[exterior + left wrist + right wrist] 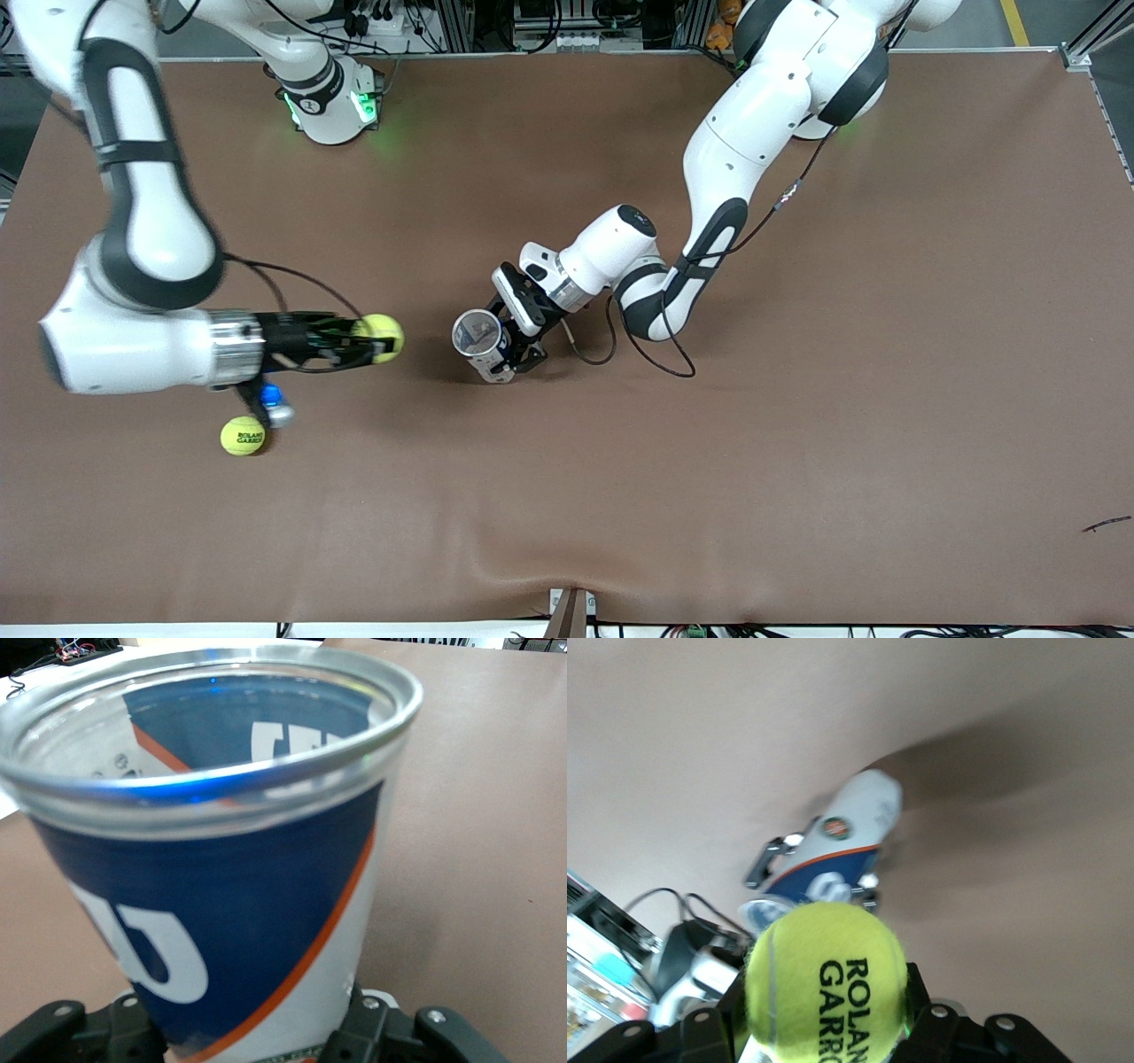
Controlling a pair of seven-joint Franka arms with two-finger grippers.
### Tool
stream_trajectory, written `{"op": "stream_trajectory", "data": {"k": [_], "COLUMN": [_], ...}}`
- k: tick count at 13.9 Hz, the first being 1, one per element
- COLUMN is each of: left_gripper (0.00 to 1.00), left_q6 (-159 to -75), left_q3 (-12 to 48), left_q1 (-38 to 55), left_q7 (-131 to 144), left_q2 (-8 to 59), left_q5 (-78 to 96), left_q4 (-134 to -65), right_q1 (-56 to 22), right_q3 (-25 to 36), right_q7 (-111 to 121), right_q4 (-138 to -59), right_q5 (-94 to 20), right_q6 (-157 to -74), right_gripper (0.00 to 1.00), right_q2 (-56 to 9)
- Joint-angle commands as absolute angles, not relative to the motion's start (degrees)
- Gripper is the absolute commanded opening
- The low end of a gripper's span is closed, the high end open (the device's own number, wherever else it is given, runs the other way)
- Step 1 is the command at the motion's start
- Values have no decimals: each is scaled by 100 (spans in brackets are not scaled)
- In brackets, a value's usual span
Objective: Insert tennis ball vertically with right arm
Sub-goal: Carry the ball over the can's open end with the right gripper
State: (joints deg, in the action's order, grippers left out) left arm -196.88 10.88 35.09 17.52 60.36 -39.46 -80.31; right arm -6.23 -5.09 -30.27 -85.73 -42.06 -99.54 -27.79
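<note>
My right gripper [376, 339] is shut on a yellow-green tennis ball [380, 338] and holds it in the air, beside the open mouth of the can and toward the right arm's end of the table. The ball fills the right wrist view [826, 983] between the black fingers [928, 1028]. My left gripper [507, 353] is shut on a clear tennis ball can [479, 341] with a blue, white and orange label, mouth tilted up toward the front camera. The can fills the left wrist view [230, 868] and also shows in the right wrist view [837, 850].
A second yellow tennis ball [243, 435] lies on the brown table [797, 399], nearer the front camera than the right gripper. A small blue and silver part [274, 403] on the right wrist hangs just above it. The right arm's base [330, 97] stands at the table's back edge.
</note>
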Motion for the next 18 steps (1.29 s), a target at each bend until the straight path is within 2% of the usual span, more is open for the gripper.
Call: {"op": "stream_trajectory", "data": {"k": [1, 4, 9, 10, 11, 12, 18], "left_gripper": [65, 65, 65, 65, 65, 65, 65], "left_q6": [-19819, -19819, -19819, -19819, -19819, -19819, -19819], "left_q3": [1055, 1055, 1055, 1055, 1055, 1055, 1055], "left_q1": [3516, 3516, 3516, 3516, 3516, 3516, 3516], "left_q7": [1749, 1740, 1749, 1749, 1749, 1749, 1740], "left_q2": [6064, 6064, 6064, 6064, 6064, 6064, 6064], "left_q5": [-4096, -4096, -4096, -4096, -4096, -4096, -4096], "left_q4": [-7980, -7972, -7980, -7972, -7972, -7972, -7980], "right_q1": [-1036, -1432, -1459, -1468, -1476, -1529, -1495], "right_q3": [-448, -431, -431, -431, -439, -431, -431], "right_q7": [-3681, -3946, -4017, -4017, -4017, -4017, -4008], "right_q4": [-8420, -8455, -8490, -8499, -8516, -8525, -8543], "right_q5": [-4403, -4351, -4324, -4324, -4324, -4324, -4324], "right_q6": [-10360, -10686, -10767, -10732, -10723, -10714, -10705], "right_gripper": [40, 40, 48, 60, 91, 100, 100], "right_q2": [-2848, -2909, -3199, -3199, -3199, -3199, -3156]}}
